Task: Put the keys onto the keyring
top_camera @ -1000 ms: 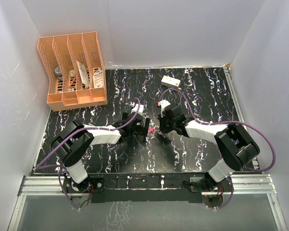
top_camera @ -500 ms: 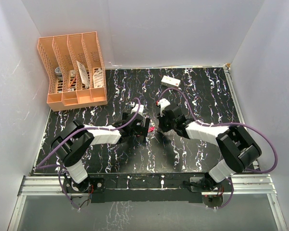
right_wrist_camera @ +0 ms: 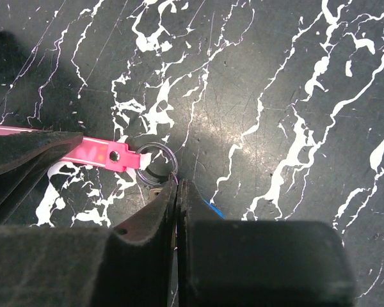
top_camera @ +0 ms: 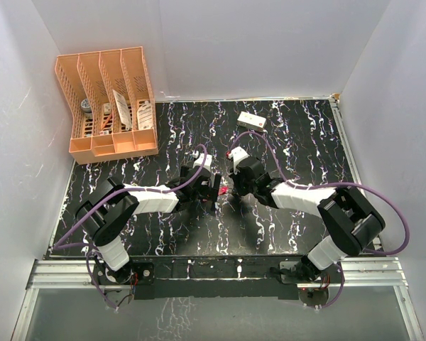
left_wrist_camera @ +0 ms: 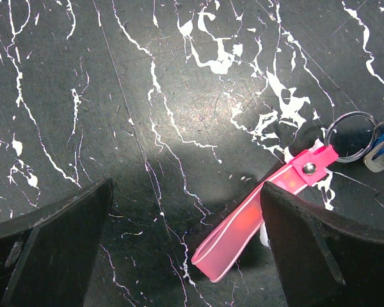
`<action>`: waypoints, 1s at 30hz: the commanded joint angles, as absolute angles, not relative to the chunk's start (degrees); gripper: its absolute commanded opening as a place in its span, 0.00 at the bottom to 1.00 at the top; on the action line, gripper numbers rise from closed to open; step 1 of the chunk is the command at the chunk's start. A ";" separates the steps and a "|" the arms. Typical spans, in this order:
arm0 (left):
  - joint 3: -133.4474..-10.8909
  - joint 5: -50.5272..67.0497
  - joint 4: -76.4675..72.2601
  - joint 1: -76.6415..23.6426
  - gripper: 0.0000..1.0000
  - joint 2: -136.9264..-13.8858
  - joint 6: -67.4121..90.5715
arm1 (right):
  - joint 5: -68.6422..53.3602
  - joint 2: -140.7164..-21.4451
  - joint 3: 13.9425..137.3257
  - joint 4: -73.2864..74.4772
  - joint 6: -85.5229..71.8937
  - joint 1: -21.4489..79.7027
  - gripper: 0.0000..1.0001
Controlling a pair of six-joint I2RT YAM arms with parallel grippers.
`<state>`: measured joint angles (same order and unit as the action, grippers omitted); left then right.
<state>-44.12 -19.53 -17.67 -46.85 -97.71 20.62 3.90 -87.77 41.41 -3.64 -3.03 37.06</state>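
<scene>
Your left gripper reaches toward the centre, jaws wide apart; your right gripper faces it, jaws pressed together, seemingly tilted downward.

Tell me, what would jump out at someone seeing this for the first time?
Probably the bright pink strap with its metal ring, lying in the middle of the black, white-veined table between the two arms. The left hand hangs wide open over the strap, while the right hand is shut, its tip right at the ring. The orange file rack in the back left corner stands out too.
</scene>
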 commanded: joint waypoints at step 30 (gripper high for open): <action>-42.66 -18.56 -12.92 -46.92 0.98 -99.77 20.99 | 12.50 -80.38 36.54 -15.90 3.47 41.38 0.00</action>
<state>-44.12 -19.59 -18.09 -46.85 -97.86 20.62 9.82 -82.81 36.58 -11.03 1.10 41.04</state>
